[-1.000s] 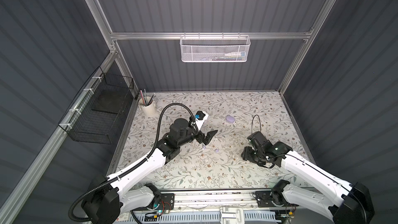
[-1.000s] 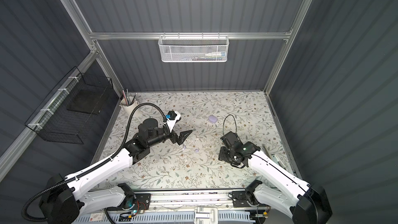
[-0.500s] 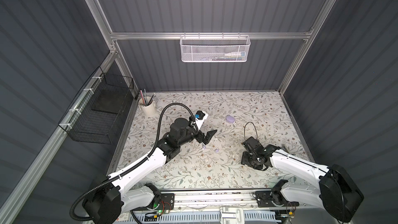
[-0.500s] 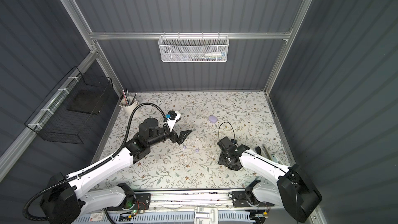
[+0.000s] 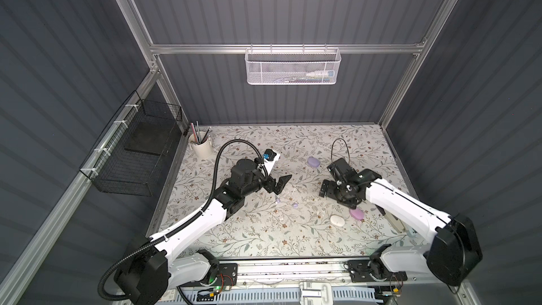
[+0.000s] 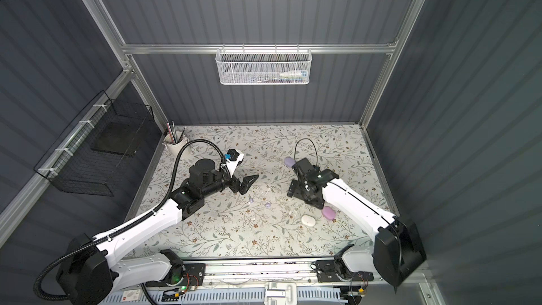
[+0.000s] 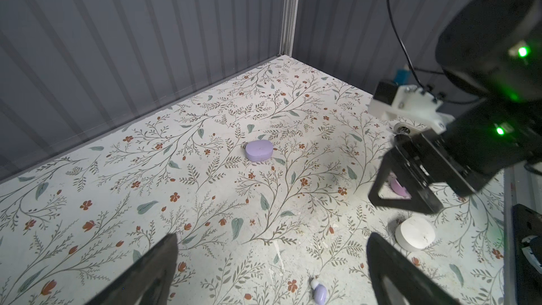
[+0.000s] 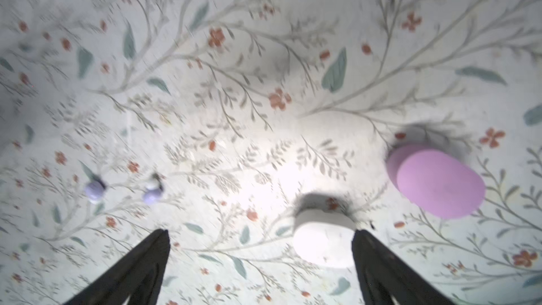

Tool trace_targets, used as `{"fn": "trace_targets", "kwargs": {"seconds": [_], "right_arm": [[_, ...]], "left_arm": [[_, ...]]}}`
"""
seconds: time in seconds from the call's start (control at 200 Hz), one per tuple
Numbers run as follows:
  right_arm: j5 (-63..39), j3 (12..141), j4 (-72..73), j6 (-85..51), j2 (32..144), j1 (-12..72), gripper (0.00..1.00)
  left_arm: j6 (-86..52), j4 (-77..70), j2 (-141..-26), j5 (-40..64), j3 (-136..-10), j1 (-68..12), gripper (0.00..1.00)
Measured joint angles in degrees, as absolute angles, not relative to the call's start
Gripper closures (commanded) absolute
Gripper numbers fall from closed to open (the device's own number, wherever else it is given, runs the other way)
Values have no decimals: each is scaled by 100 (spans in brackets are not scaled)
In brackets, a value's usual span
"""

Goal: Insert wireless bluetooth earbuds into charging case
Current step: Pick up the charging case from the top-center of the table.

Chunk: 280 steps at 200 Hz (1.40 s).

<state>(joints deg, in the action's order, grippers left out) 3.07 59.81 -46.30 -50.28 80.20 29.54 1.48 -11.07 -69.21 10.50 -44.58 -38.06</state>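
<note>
Lavender earbuds (image 8: 94, 190), two: loose on floral table covering (image 8: 264, 54), ahead of right gripper (image 8: 261, 231), outside its wide, empty jaws. White charging case (image 8: 322, 244): just beside one finger. Left gripper (image 7: 272, 237): wide, empty.

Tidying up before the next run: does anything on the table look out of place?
Two lavender earbuds lie loose mid-table, outside any case; the white case, pink case and lavender case all look shut. The covering there is scuffed white.
</note>
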Motion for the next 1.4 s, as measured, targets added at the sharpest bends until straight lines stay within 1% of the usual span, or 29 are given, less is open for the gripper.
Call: {"fn": "trace_targets", "kwargs": {"seconds": [0.155, 0.36, 0.545, 0.625, 0.715, 0.876, 1.331, 1.401], "right_arm": [[150, 7540, -4755, -4742, 9498, 2541, 1], [128, 9651, -4947, -4447, 11163, 2261, 1], [139, 11002, -5234, -4359, 12357, 2073, 1], [139, 11432, -5360, -4316, 12814, 2029, 4], [128, 11657, -5457, -4281, 13146, 2003, 7], [80, 11686, -5561, -4211, 13413, 2003, 12], [-115, 11712, -5531, -4086, 13703, 2003, 24], [-132, 11712, -5527, -4073, 13736, 2003, 30]], "left_arm": [[99, -1116, -7120, 1050, -4506, -3776, 0], [12, -1162, -7312, 1063, -4556, -3760, 0], [-21, -1205, -7393, 1070, -4602, -3701, 0], [-21, -1205, -7402, 1083, -4615, -3651, 0], [-21, -1205, -7432, 1111, -4663, -3570, 0], [-23, -1203, -7454, 1114, -4700, -3476, 0], [-67, -1199, -7577, 1118, -4742, -3439, 0], [-69, -1205, -7579, 1118, -4757, -3439, 0]]}}
